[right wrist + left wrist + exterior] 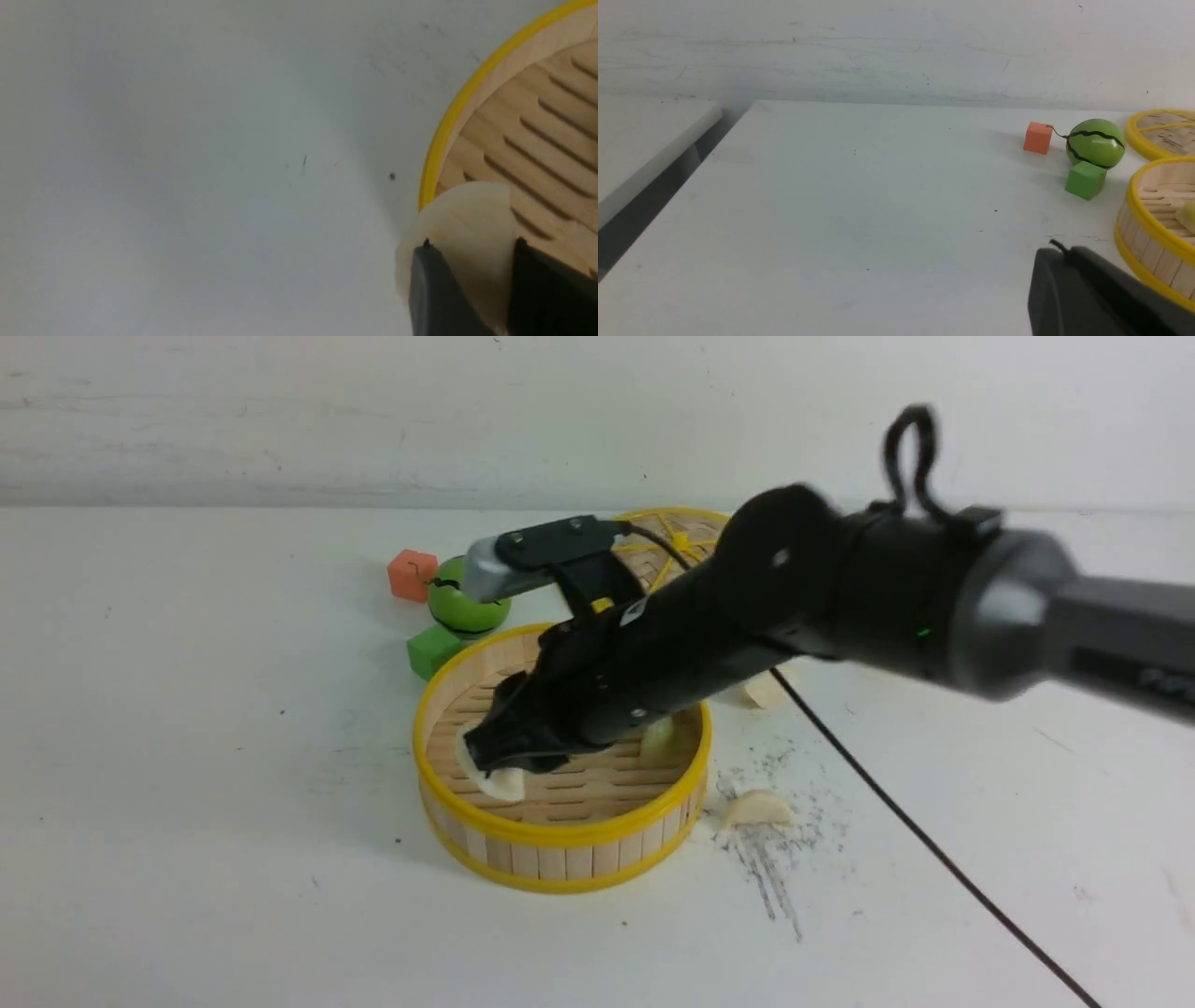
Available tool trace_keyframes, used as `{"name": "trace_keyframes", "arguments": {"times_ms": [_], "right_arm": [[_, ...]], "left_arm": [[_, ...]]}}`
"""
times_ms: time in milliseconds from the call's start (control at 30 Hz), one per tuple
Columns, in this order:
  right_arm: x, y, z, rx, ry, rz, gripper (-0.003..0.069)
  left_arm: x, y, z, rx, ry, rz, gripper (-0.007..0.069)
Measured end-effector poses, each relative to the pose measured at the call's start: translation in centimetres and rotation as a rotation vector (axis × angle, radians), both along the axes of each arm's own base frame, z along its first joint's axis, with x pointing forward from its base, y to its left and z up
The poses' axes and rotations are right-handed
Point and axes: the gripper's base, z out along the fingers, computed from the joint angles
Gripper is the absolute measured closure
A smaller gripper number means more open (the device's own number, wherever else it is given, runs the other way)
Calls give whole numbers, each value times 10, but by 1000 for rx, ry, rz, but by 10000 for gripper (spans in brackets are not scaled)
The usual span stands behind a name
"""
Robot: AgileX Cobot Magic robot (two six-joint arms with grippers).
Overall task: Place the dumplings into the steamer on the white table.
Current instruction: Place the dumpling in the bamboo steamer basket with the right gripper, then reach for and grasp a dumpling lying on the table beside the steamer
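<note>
Lettering [1165, 683] on right arm [1018, 607] (blurred); fingers [434, 298] pinch dumpling [467, 219].

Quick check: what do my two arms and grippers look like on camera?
Right arm: black cylindrical body, grey rear link, looped black cable on top, small green light, white label. Right gripper: black wedge fingers. Left gripper: only a rounded black piece shows.

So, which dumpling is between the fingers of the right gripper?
The cream-white dumpling over the steamer, clamped between the right gripper's fingers. The pale green dumpling lies free inside, and a cream dumpling lies on the white table.
</note>
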Motion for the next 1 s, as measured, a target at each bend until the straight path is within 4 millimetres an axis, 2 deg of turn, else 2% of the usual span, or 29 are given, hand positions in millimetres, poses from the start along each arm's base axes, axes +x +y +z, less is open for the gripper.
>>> {"name": "trace_keyframes", "arguments": {"times_ms": [133,233,333,500,600,667,767,867,933,1000], "right_arm": [[17,7,-34,-5,6,-79,458],[20,8,-48,-23,25,-85,458],[20,8,-49,-17,28,-93,422],[22,8,-48,-10,19,-106,291],[23,6,-47,-5,29,-114,242],[24,0,-40,7,57,-122,226],[23,-18,-15,19,76,-111,222],[23,-54,21,-17,59,-87,222],[19,-85,42,-105,48,-41,222],[17,-111,48,-209,63,0,222]], "left_arm": [[0,1,-1,2,14,15,638],[0,2,-2,2,19,20,638],[0,2,-2,3,21,22,638],[0,2,-2,3,23,24,638],[0,2,-2,3,23,24,638],[0,2,-2,3,23,24,638],[0,2,-2,3,23,24,636],[0,2,-2,3,23,24,634],[0,2,-2,3,23,24,634],[0,2,-2,2,17,18,632]]}}
